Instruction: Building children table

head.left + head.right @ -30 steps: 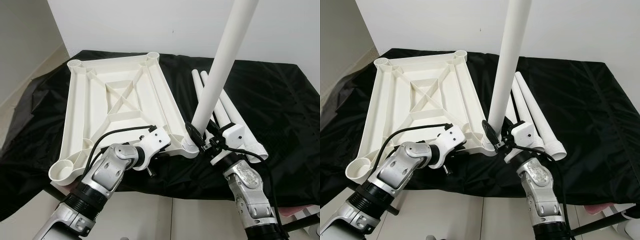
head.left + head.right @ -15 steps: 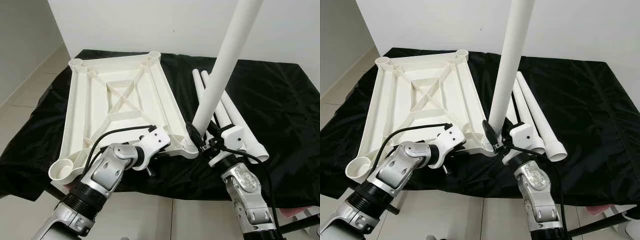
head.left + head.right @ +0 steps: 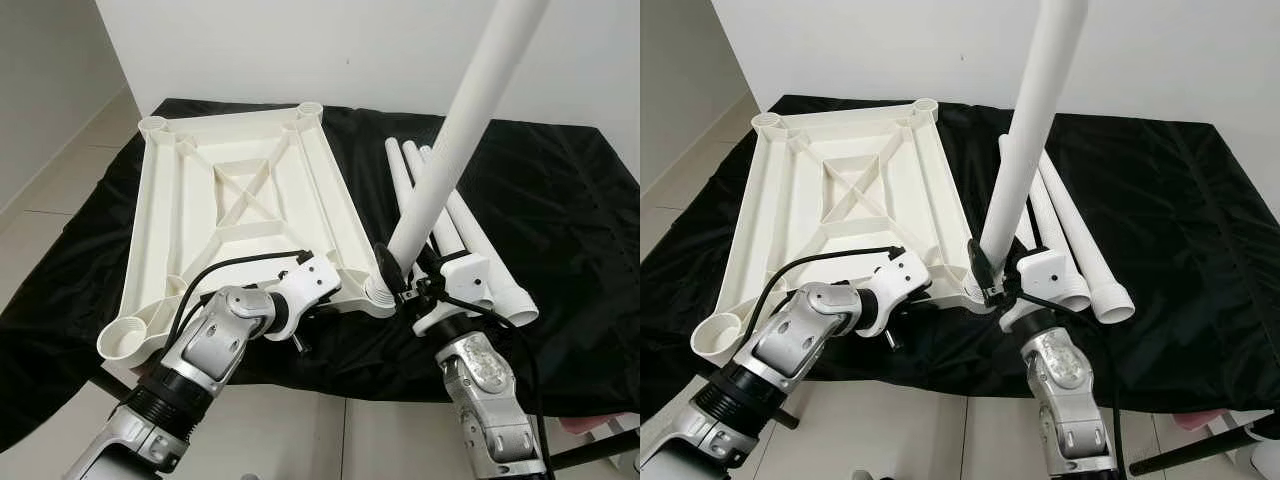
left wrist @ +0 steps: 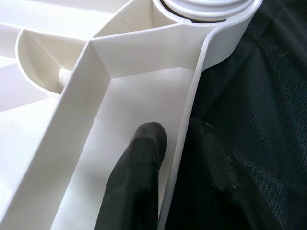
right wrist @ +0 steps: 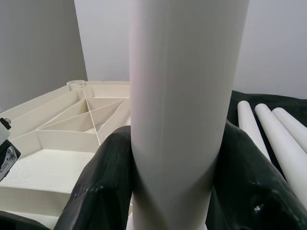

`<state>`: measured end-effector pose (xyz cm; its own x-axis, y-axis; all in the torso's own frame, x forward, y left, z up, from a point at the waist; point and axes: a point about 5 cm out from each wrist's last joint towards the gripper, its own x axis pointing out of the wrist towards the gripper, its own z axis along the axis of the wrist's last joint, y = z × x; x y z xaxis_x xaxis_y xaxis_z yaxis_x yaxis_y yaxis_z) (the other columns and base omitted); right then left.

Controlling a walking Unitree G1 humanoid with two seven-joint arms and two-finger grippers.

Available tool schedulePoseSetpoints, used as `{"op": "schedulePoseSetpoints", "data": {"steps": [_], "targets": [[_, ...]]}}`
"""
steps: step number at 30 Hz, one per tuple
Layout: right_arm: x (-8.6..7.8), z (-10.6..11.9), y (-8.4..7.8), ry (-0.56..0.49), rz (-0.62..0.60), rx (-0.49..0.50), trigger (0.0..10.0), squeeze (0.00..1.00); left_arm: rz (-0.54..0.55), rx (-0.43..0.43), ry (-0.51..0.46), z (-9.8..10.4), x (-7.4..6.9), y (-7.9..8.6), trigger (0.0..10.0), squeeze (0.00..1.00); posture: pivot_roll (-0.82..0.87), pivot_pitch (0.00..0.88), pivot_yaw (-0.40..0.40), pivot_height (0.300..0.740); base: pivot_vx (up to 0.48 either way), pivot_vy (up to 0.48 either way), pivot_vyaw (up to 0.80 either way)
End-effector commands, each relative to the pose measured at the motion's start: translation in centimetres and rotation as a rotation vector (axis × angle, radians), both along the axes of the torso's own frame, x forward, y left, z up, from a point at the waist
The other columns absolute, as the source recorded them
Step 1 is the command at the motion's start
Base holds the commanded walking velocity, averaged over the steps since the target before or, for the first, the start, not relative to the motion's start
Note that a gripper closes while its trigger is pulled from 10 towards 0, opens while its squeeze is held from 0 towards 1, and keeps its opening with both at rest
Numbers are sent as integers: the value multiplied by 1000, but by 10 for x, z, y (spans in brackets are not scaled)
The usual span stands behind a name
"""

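Note:
The white tabletop (image 3: 240,200) lies upside down on the black cloth. A long white leg (image 3: 450,160) stands in the tabletop's near right corner socket (image 4: 206,9), its top leaning to the right. My right gripper (image 3: 405,268) is shut on this leg just above the socket, with black fingers (image 5: 110,177) on both sides of the tube (image 5: 182,96). My left gripper (image 4: 175,158) is shut on the tabletop's near rim, one finger (image 4: 139,177) inside the rim and the other outside. Three loose legs (image 3: 490,270) lie side by side to the right.
A black cloth (image 3: 560,200) covers the low work table, whose front edge is close to me. A white wall (image 3: 300,50) runs behind it, and tiled floor (image 3: 50,190) lies to the left. A black rod (image 3: 1200,445) crosses the lower right.
The top of the held leg has tipped further right, uncovering a third loose leg behind it. The left gripper has kept its hold on the rim.

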<state>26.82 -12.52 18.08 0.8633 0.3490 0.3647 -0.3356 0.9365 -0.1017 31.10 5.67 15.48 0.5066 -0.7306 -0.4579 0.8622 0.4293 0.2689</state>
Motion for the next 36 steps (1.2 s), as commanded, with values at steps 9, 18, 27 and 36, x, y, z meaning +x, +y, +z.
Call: {"op": "schedulePoseSetpoints", "data": {"steps": [9,18,27,36], "targets": [[-12,-9,21,38,45,-24,10000,0,-40,-26,-39,11,-2,-8,10000,0,-107,123,41,740,0,0,0],[-13,-8,21,39,0,-16,10000,0,-37,-27,-38,12,-1,-7,10000,0,-109,128,43,740,0,0,0],[-6,-11,21,94,-75,-1,10000,0,-38,-28,-40,13,-1,-7,10000,0,-106,134,45,740,0,0,0],[8,-10,20,156,-111,-5,10000,0,-35,-29,-41,14,-1,-7,10000,0,-103,136,44,740,0,0,0]]}}
